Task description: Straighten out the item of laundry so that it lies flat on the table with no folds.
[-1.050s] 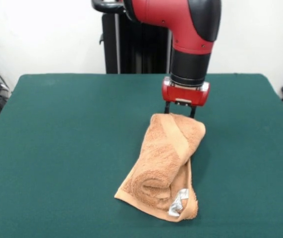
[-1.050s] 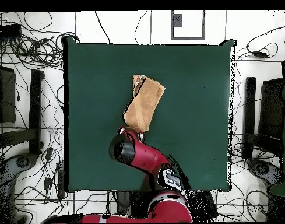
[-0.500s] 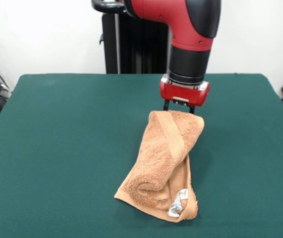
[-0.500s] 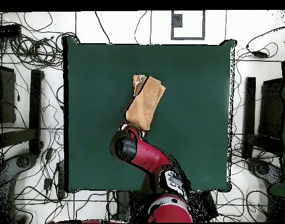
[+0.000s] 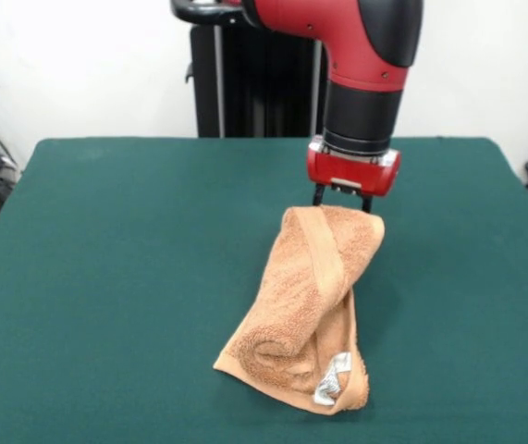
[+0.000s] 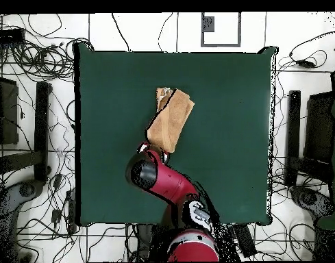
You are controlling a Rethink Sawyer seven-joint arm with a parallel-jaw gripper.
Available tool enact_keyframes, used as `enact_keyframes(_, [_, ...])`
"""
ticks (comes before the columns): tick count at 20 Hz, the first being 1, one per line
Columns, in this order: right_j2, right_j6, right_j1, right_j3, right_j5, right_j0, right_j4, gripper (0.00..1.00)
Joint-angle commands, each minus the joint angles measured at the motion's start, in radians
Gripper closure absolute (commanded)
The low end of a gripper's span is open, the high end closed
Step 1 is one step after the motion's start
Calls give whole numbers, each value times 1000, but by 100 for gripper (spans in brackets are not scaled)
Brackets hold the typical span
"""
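The robot's hand hangs over the far end of the towel, right at the spot where the cloth rises up off the table. Its two dark fingers go down behind the top edge of the towel, and that end of the cloth stands up from the table as if it is being lifted, so the hand looks clamped on the towel's far edge, though the tips themselves are hidden behind the cloth. The towel is near the middle of the table, a little to the right in the front view. It is not flat at all. It is bunched and rolled, with a fat roll at the near end and a small silver label showing at the near right corner. The near end rests on the table while the far end is held up. The step in hand seems to be lifting or pulling one edge to open the towel out. Next, the hand probably needs to pull that edge away from the roll, so the cloth unrolls, and then lay it down flat.
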Motion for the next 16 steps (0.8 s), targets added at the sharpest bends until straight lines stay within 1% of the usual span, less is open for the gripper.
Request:
enact_keyframes(1, [8, 247, 5, -20, 78, 27, 72, 0])
enact_keyframes(6, [-15, 242, 9, -29, 74, 37, 78, 0])
enact_keyframes(12, [9, 259, -16, -11, 75, 17, 84, 0])
enact_keyframes(14, [39, 267, -33, 13, 38, -12, 66, 0])
enact_keyframes(16, [42, 258, -86, 53, 39, -18, 39, 0])
